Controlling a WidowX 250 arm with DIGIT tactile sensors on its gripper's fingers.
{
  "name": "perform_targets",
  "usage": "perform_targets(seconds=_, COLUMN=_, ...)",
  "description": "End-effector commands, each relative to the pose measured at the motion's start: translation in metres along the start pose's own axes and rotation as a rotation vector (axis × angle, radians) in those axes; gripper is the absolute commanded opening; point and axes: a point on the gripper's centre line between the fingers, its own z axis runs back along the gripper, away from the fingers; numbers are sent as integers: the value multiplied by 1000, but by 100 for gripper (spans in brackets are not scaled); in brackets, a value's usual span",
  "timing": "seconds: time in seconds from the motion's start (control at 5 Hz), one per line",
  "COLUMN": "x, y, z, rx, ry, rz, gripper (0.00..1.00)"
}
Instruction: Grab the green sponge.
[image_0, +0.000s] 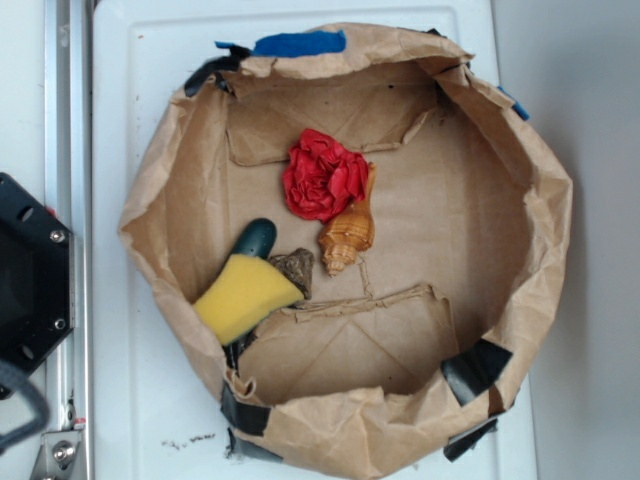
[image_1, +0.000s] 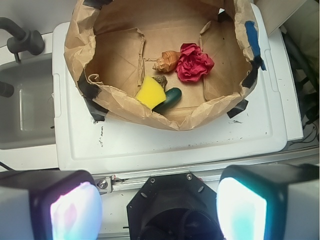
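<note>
The gripper, wide open and empty, waits above the bench, so the reach is not yet begun; the green sponge lies at eight o'clock inside the paper bag, calling for a descent.

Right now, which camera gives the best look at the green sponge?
The exterior view: the green sponge appears large there, yellow face up, leaning on the paper bag wall. The wrist view shows it smaller and farther off, beyond the open hand.
</note>
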Motion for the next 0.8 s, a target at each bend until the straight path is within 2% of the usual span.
perform_targets(seconds=0.0, x=0, y=0, z=0, rx=0, ry=0, rz=0, gripper=100)
perform_targets(seconds=0.2, x=34, y=-2, z=-5, rx=38, ry=-26, rz=58, gripper=100)
perform_targets(seconds=0.4, x=63, y=-3, z=-7, rx=24, ry=-37, rz=101, gripper=100)
perform_targets(seconds=0.6, x=80, y=-4, z=-16, rx=-2, ry=-59, rz=168, gripper=100)
